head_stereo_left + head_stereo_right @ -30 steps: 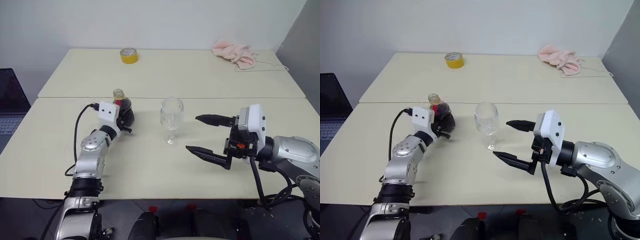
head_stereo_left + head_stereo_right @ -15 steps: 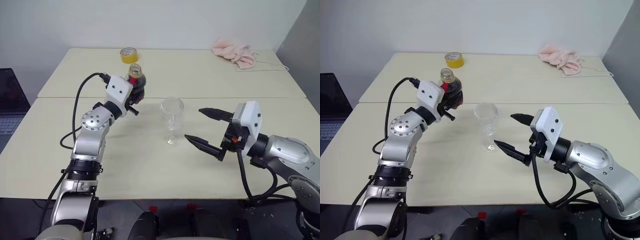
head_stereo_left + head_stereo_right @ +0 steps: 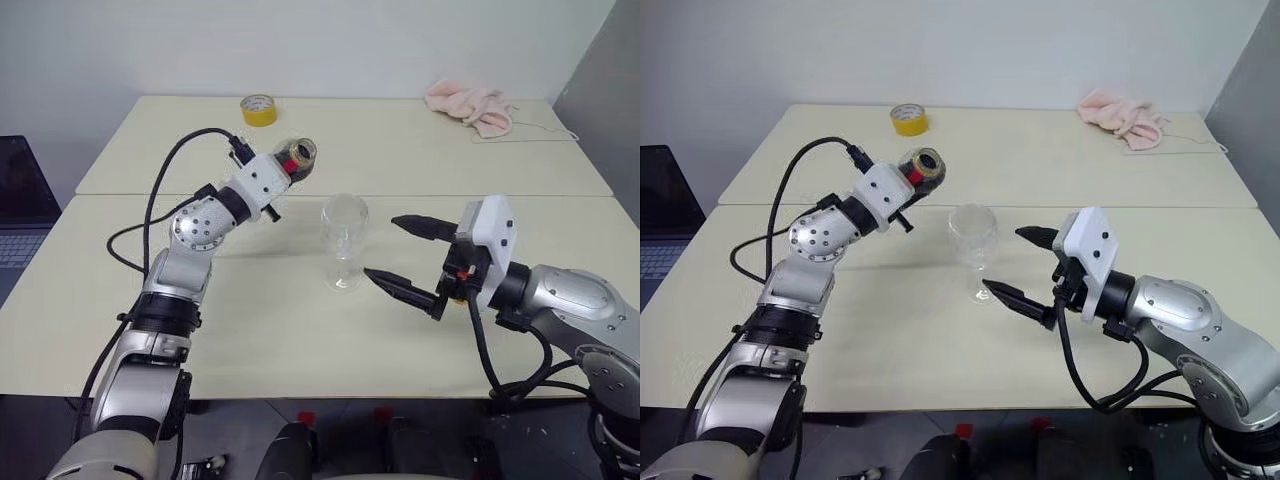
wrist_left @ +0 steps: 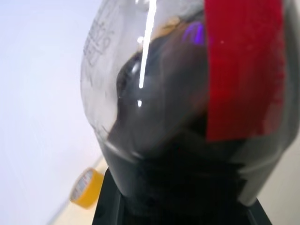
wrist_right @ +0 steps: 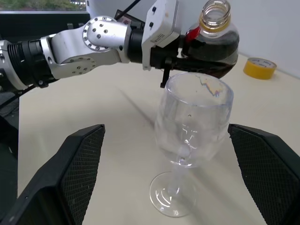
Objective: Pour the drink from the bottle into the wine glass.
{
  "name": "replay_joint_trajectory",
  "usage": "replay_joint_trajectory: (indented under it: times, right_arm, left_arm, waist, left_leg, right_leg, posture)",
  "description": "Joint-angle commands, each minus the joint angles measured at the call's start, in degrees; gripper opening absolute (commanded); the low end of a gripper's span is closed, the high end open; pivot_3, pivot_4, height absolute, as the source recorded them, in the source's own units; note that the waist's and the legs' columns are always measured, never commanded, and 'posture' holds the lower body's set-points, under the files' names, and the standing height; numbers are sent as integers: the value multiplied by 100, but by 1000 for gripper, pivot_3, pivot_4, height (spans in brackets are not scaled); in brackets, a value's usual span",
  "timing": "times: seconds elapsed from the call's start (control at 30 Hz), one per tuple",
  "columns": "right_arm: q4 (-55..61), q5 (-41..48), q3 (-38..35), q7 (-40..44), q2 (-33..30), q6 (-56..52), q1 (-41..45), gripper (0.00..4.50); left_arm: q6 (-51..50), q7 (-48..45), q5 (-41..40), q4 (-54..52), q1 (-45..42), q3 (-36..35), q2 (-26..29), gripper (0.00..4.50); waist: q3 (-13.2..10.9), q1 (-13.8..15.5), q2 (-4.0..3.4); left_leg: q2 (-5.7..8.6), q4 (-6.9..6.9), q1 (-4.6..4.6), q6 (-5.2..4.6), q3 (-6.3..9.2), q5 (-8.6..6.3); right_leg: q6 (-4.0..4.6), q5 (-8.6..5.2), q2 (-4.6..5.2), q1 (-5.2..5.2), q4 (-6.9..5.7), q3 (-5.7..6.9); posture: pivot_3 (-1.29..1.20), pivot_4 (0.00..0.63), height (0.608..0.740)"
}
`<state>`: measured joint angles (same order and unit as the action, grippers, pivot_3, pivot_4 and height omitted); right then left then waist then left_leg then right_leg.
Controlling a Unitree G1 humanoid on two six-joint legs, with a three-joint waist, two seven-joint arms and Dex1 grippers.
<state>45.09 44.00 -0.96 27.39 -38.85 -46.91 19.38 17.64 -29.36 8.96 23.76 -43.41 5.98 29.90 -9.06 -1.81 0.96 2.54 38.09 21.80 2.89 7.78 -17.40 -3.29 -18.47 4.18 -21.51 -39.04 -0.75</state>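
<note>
1. Head views: the bottle is held clear of the table by the left gripper, whose fingers are clamped on its rounded body. It is tipped over so that its uncapped mouth is turned toward the camera and toward the wine glass. The glass stands upright on the near table, just to the right of the bottle and lower than it. The right gripper is seen just right of the glass at bowl-and-stem height, its two black fingers spread wide, one fingertip near the stem; nothing is gripped. At the far edge a yellow tape roll is placed to the left and a pink cloth to the right. A dark laptop is seen at the left border.

2. Left wrist view: the bottle's clear wall is pressed close to the lens, with the drink showing dark inside and the red label beside it. The tape roll is glimpsed beyond, low on the table.

3. Right wrist view: the glass is framed between the two widely parted mesh-padded fingers, untouched by either. No liquid is made out in the bowl. Beyond its rim the bottle is carried by the left gripper, mouth uppermost from this side, with the drink lying in the belly. The tape roll is seen on the far table.
</note>
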Motion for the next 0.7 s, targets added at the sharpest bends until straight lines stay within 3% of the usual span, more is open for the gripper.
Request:
replay_joint_trajectory:
  times: [0.03, 0.7]
  right_arm:
    - [52, 0, -31, -79, 0, -33, 169, 4500]
    - [-83, -342, 199, -155, 67, -199, 660, 4500]
  left_arm:
    - [624, 90, 191, 1, -296, 53, 108, 770]
    - [2295, 659, 1299, 1093, -1017, 399, 410, 743]
  waist:
    - [0, 1, 0]
    - [0, -10, 0]
  left_leg:
    - [0, 0, 0, 0, 0, 0]
    - [3, 0, 7, 0, 0, 0]
  right_leg:
    - [0, 0, 0, 0, 0, 0]
    - [0, 0, -1, -12, -7, 2]
  posture:
    - [0, 150, 740]
    - [0, 150, 740]
